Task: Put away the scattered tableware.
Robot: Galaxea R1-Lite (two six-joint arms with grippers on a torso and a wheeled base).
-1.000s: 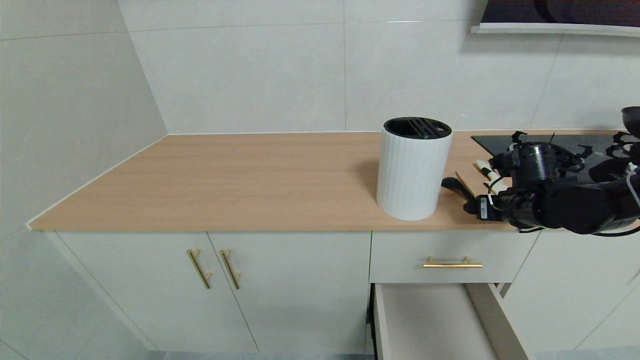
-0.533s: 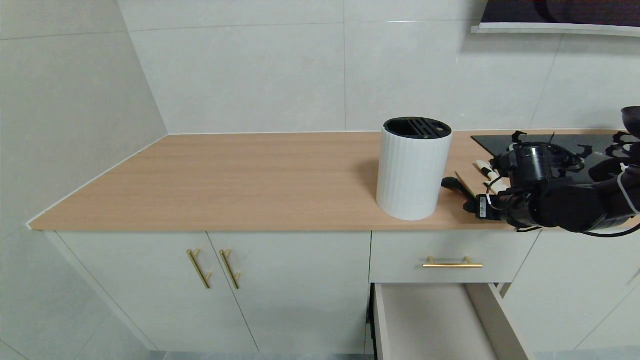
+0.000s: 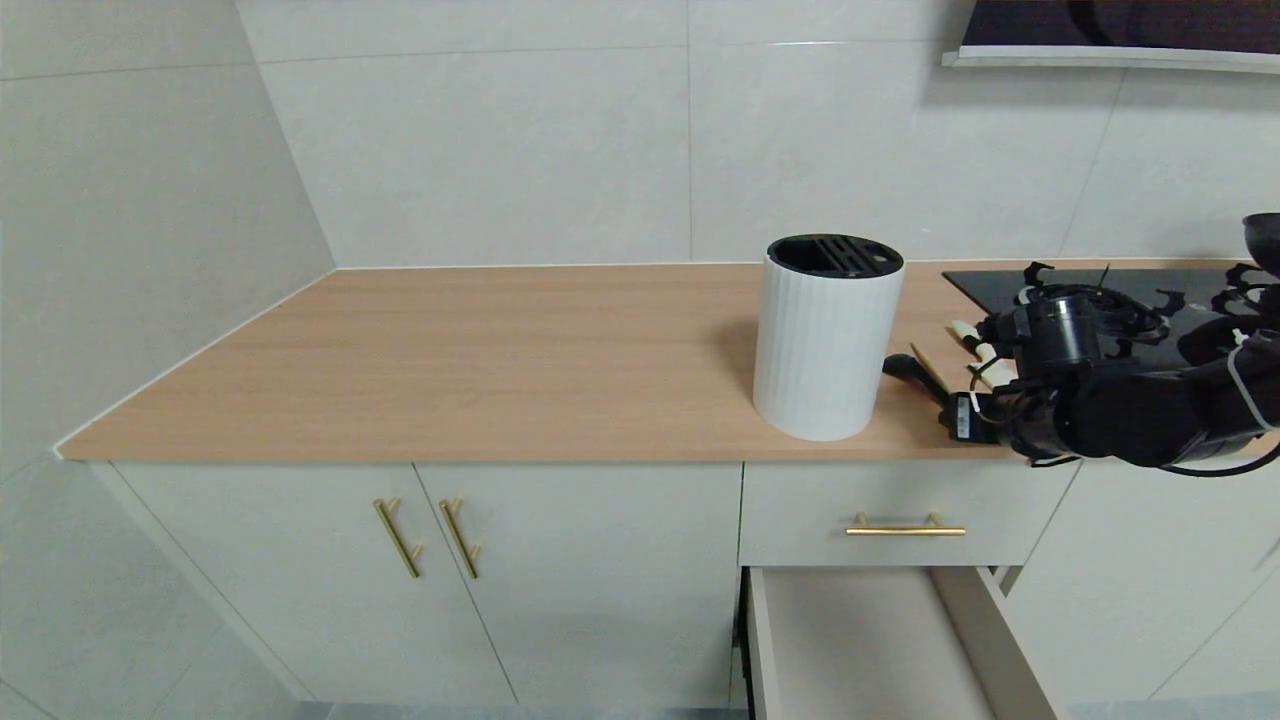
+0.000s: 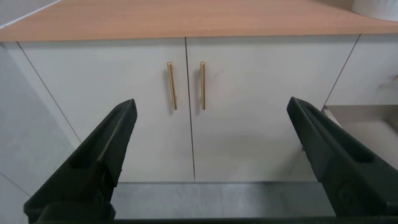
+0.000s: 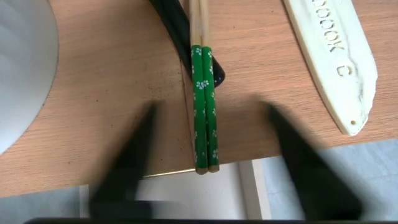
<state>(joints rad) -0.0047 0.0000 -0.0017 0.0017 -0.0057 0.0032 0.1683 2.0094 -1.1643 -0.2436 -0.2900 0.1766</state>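
Wood countertop (image 3: 500, 370), tiled wall (image 3: 480, 150) — chopsticks (image 5: 204, 112) at edge, 1 drawer (image 3: 860, 640) open.

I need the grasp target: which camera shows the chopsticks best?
The right wrist view: the chopsticks lie close up, green ends at the countertop edge. The head view gives a thin sliver beside the white holder; the left wrist view faces cabinet doors.

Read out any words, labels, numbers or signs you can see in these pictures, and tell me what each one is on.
White handle: raised lettering runs along it and off the picture's edge; the legible part reads roughly "OOK C".
Green-tipped chopsticks: only a small white flower pattern, no text.
White ribbed holder: no print visible.
There is no other readable text.
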